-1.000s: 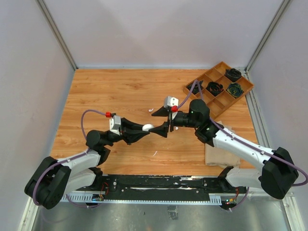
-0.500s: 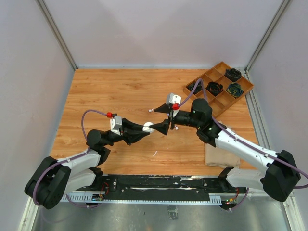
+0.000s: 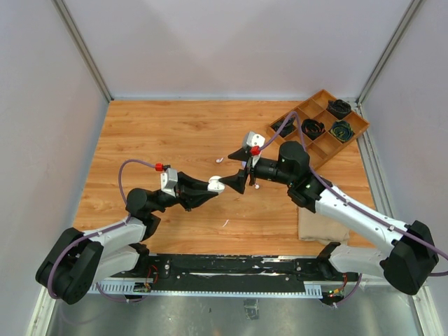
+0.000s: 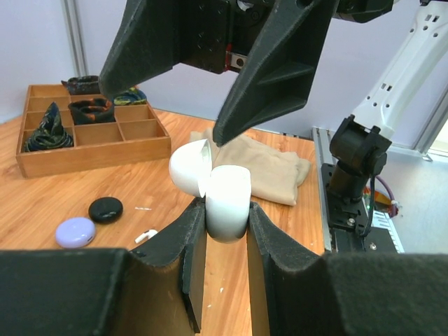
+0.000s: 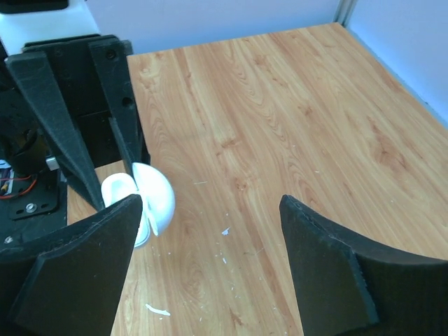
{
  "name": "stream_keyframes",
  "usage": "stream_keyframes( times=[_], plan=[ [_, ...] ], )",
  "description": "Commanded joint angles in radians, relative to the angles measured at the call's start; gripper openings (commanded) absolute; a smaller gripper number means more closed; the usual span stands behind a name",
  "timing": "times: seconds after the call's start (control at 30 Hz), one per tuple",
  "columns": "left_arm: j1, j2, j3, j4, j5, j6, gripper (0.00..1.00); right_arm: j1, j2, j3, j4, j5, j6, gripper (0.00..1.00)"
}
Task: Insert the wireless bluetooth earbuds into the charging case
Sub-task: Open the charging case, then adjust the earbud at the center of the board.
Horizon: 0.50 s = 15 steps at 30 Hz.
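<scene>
My left gripper (image 4: 225,210) is shut on the base of the white charging case (image 4: 227,199), held above the table with its lid (image 4: 187,168) hinged open. The case also shows in the top view (image 3: 216,185) and in the right wrist view (image 5: 150,196). My right gripper (image 5: 210,203) is open and empty, its fingers (image 4: 273,63) spread just above and beyond the case. Small white earbuds lie on the wood behind the case and to the right of it. No black or lavender earbuds show.
A lavender disc (image 4: 75,232) and a black disc (image 4: 106,208) lie beside the white earbuds. A wooden compartment tray (image 3: 318,129) with dark items stands at the back right. A beige cloth (image 4: 269,168) lies at the right front. A thin white sliver (image 5: 157,309) is on the wood.
My right gripper has lifted and tilted a little away from the case, and its fingers stand wider apart. The left gripper has kept the case almost still.
</scene>
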Motion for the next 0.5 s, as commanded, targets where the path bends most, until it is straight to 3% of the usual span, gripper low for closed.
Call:
stream_keyframes(
  times=[0.0, 0.2, 0.47],
  plan=[
    [0.004, 0.002, 0.0, 0.022, -0.012, 0.016, 0.0, 0.007, -0.009, 0.062, -0.067, 0.078, -0.005, 0.81],
    [0.004, 0.001, -0.012, 0.002, -0.091, 0.027, 0.0, 0.005, -0.009, 0.074, -0.102, 0.062, -0.009, 0.83],
    [0.004, -0.03, -0.033, -0.134, -0.324, 0.077, 0.0, -0.028, 0.038, 0.113, -0.338, 0.167, -0.049, 0.84]
  ],
)
